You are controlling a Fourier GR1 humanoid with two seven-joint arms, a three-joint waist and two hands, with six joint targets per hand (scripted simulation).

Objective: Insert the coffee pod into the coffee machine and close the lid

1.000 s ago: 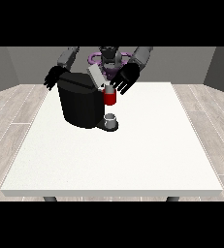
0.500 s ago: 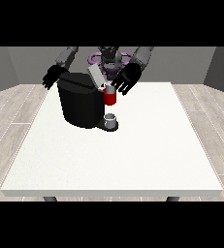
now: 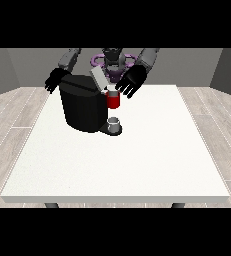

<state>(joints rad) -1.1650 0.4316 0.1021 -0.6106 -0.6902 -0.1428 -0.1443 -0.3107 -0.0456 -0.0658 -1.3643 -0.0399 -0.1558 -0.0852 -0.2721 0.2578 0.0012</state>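
Now the machine (image 3: 84, 107) stands on the worktop (image 3: 137, 160) toward the robot's side, its grey lid (image 3: 98, 79) tilted up and open. The grey pod sticks up out of the top of the red holder (image 3: 113, 100) at the machine's front; no pod shows in either robot hand. A small grey cup (image 3: 115, 123) rests on the tray under the holder.

Judging by its look, a pod would be light, small and rigid, best pinched at its rim; the lid is a stiff hinged flap, best pushed down at its free upper edge, away from the hinge.

Just right of the lid, the robot hand at the view's right (image 3: 130, 82) hangs with fingers spread, holding nothing. Behind the machine's left shoulder, the robot hand at the view's left (image 3: 54, 81) looks relaxed and empty.

Against the earlier frames, the right-side hand has edged slightly away from the lid; machine, cup and lid lie as before.
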